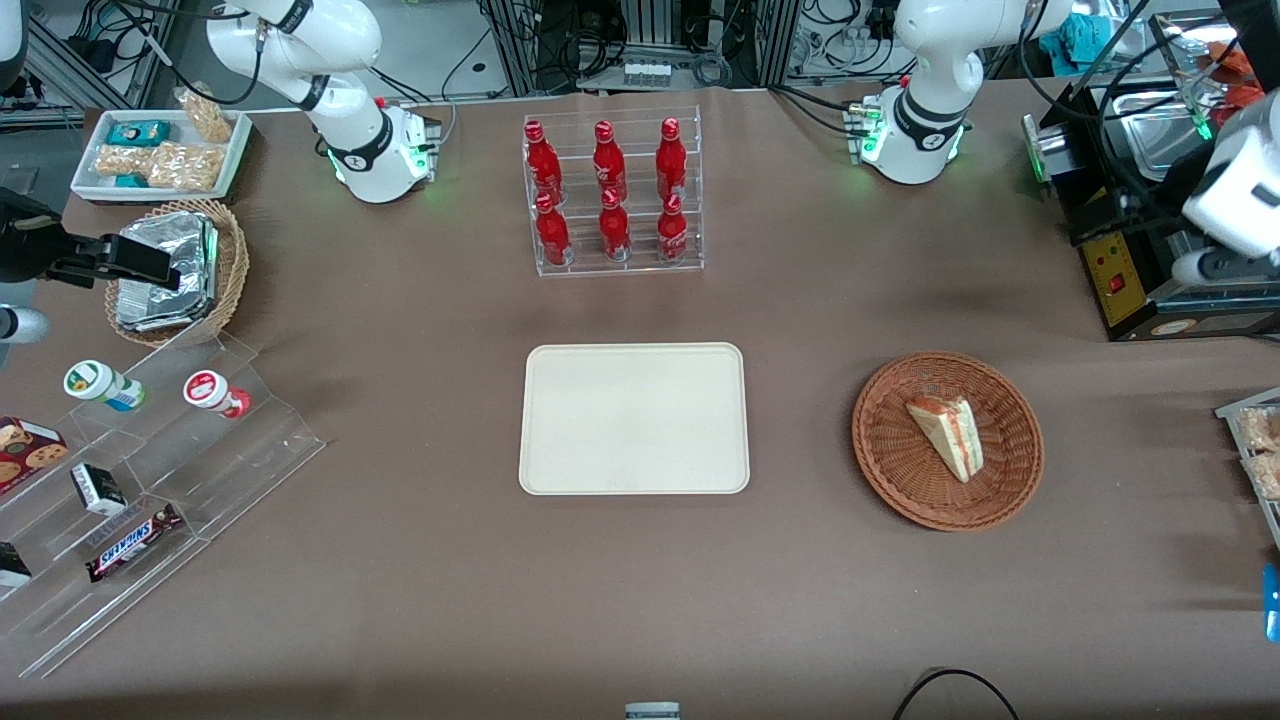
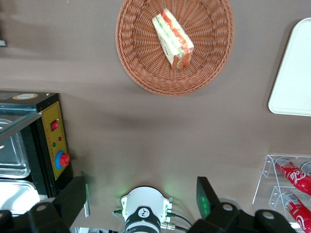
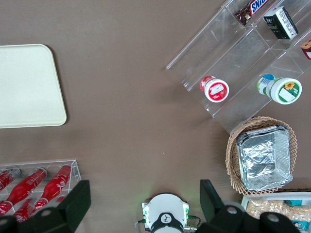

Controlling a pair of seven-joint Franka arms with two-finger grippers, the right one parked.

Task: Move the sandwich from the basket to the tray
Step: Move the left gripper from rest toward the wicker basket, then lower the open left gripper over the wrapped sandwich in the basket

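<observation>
Right now your working arm's hand (image 2: 141, 199) hangs high above the bench (image 1: 400, 300), near its own base and well apart from the basket (image 1: 890, 470). Its two fingers (image 2: 73, 199) stand wide apart with nothing between them.

Your sandwich (image 1: 946, 435) — a pale bread wedge with red-orange and green layers — lies on its side in the round reddish-brown basket, a little off the middle. The cream tray (image 1: 634, 418) sits bare at the centre of the bench, beside the basket toward the parked arm's end, with open brown bench between the two.

Several things could go wrong from here:

- The wedge is soft and tapered. If you close across the thin point, it will likely squirt out or pivot; if you squeeze hard on the bread faces, the layers may slide apart.
- The basket is shallow and probably light. Come down too low and the fingertips could catch the weave, dragging or lifting it along with the sandwich.
- The sandwich lies at an angle, so a hand not turned to match its long edges may meet only a corner.
- A rack of red bottles (image 1: 612, 190) stands farther from the front camera than the tray — a wide swing during the carry could clip it.
- Letting go from too high might make the wedge tumble off the tray's low rim.
</observation>
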